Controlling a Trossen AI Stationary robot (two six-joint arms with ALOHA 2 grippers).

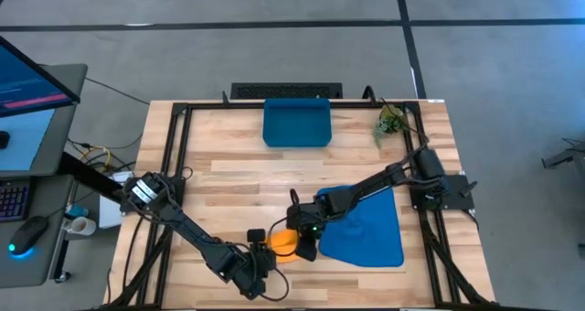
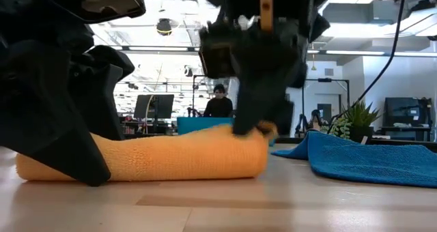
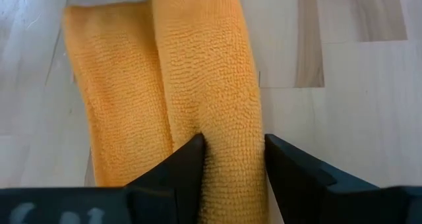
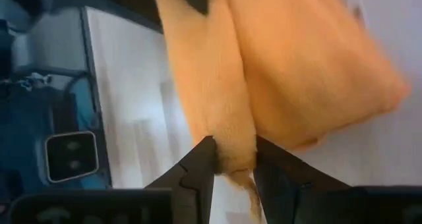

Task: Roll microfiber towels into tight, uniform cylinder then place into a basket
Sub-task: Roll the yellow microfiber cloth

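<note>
Wooden tabletop beneath me: the partly rolled orange towel (image 1: 283, 241) lies near its front edge. My left gripper (image 3: 232, 159) clamps one end, my right gripper (image 4: 234, 159) the other. Rolling looks unfinished; next, let go with the right gripper and keep rolling on the table.

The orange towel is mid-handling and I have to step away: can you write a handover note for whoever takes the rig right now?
Left gripper: shut on one end of the partly rolled orange towel, near the table's front edge.
Right gripper: fingers around the roll's other end; grip cannot be confirmed.
Blue towel: lying unrolled on the table, right of the roll.
Basket: at the far edge, nothing seen in it.
Done: orange towel partly rolled.
Left: finish rolling it, put it in the basket, then roll and place the blue towel.
</note>
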